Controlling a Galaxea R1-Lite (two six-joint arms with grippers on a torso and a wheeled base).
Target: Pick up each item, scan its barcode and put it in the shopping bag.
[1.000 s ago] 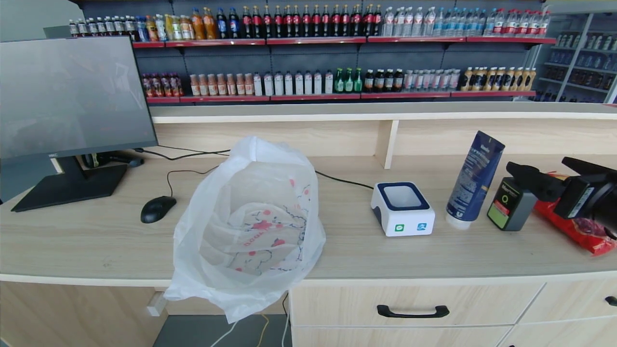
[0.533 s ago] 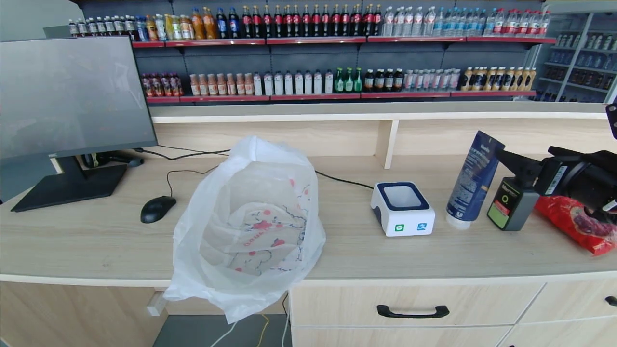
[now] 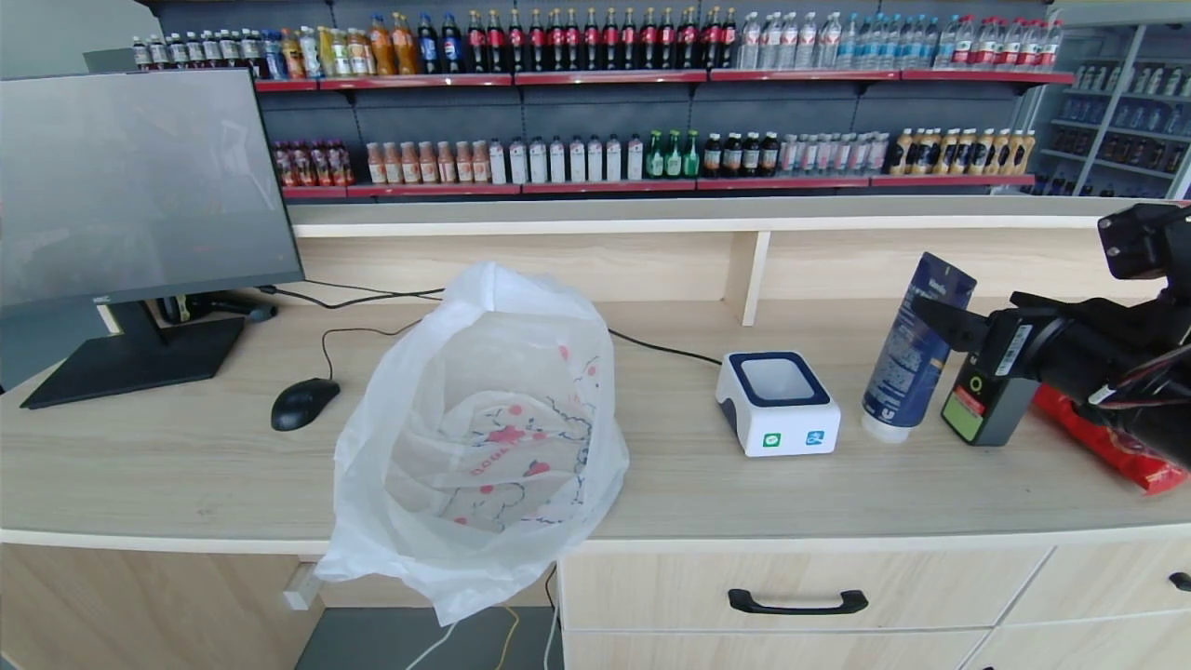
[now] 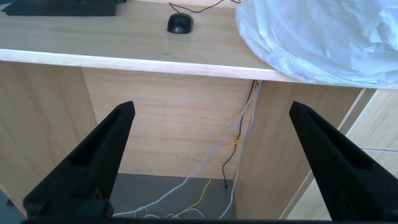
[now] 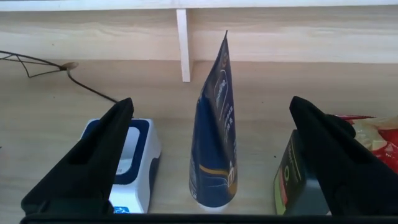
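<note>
Head view: pale wood-grain tabletop [image 3: 186,475] carrying a crumpled translucent shopping bag [image 3: 484,437] with red print, mouth open; a boxy white-and-navy scanner [image 3: 775,402]; a tall blue tube [image 3: 916,344] standing on its cap; a dark rectangular pack [image 3: 986,409]; a glossy red packet [image 3: 1126,461]. Right wrist view adds the right pincer [image 5: 211,102], spread wide and empty, framing the tube. Left wrist view: left pincer [image 4: 211,109], equally wide, empty, facing the wood panel [image 4: 168,112] under the tabletop's edge.

My black two-finger left gripper [image 4: 211,107], jaws spread wide, held low, my black right gripper [image 3: 968,305], jaws wide apart, level, pointing leftward.
</note>
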